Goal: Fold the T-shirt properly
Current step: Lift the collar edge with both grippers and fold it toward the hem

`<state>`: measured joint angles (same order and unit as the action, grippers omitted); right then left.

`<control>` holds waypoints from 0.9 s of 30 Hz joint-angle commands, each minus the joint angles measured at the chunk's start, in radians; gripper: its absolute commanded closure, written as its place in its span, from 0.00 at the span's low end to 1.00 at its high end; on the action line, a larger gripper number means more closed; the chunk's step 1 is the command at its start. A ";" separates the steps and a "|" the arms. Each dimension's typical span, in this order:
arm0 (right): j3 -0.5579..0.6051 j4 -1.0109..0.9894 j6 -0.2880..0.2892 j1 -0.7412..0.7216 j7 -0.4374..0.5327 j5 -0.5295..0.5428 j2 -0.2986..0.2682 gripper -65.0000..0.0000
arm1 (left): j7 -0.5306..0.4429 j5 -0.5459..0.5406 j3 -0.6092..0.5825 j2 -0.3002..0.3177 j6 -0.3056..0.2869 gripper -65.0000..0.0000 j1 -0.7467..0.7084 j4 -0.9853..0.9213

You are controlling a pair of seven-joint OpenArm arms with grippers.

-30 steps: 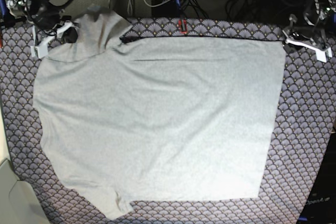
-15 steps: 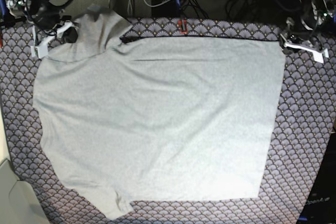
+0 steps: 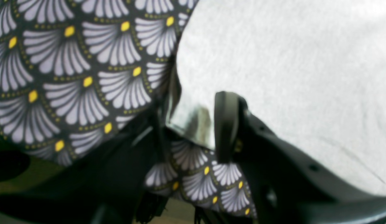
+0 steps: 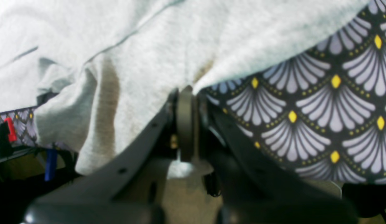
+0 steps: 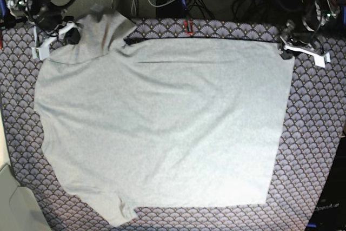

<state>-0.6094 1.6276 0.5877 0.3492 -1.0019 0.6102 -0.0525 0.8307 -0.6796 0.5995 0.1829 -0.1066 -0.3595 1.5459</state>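
the t-shirt point(image 5: 162, 123) lies flat, plain side up, and covers most of the tablecloth point(image 5: 313, 150). one sleeve sticks up at its far corner by the right gripper point(image 4: 186, 124), and another sleeve hangs off its near edge. the right gripper is squeezed tight on the cloth of that far sleeve. the left gripper point(image 3: 193, 130) is at the other far corner of the t-shirt, its jaws partly apart above the corner of the shirt.

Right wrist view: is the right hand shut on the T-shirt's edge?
Yes, the right hand is closed, with the T-shirt edge pinched between its fingers.
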 commanded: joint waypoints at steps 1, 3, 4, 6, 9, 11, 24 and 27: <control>0.001 0.001 0.005 0.007 -0.041 -0.034 -0.005 1.00 | 0.039 0.014 -0.002 0.002 0.009 0.67 -0.005 -0.009; 0.001 0.001 0.005 0.007 -0.041 -0.034 -0.005 1.00 | 0.039 0.014 0.001 0.002 0.009 0.68 -0.003 -0.011; 0.001 0.001 0.005 0.007 -0.041 -0.034 -0.005 1.00 | 0.039 0.014 0.001 0.002 0.009 0.71 -0.003 -0.011; 0.001 0.001 0.005 0.007 -0.041 -0.034 -0.005 1.00 | 0.037 0.014 0.001 0.002 0.009 0.85 0.000 -0.008; 0.001 0.003 0.005 0.007 -0.041 -0.034 -0.007 1.00 | 0.039 0.011 0.001 0.002 0.009 1.00 0.014 -0.002; 0.003 0.004 0.005 0.007 -0.038 -0.034 -0.022 1.00 | 0.039 0.014 0.001 0.002 0.009 0.99 0.015 -0.002; 0.001 0.098 0.005 -0.085 -0.038 -0.034 -0.160 1.00 | 0.048 0.016 -0.003 0.013 0.015 0.99 0.119 0.150; 0.001 0.105 0.005 -0.126 -0.041 -0.034 -0.183 1.00 | 0.049 0.036 -0.003 0.022 0.017 0.99 0.179 0.143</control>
<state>-0.6010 1.7184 0.5941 0.2302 -1.0573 0.5732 -0.2165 0.8970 -0.6350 0.5915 0.1860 -0.0849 -0.1871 1.6722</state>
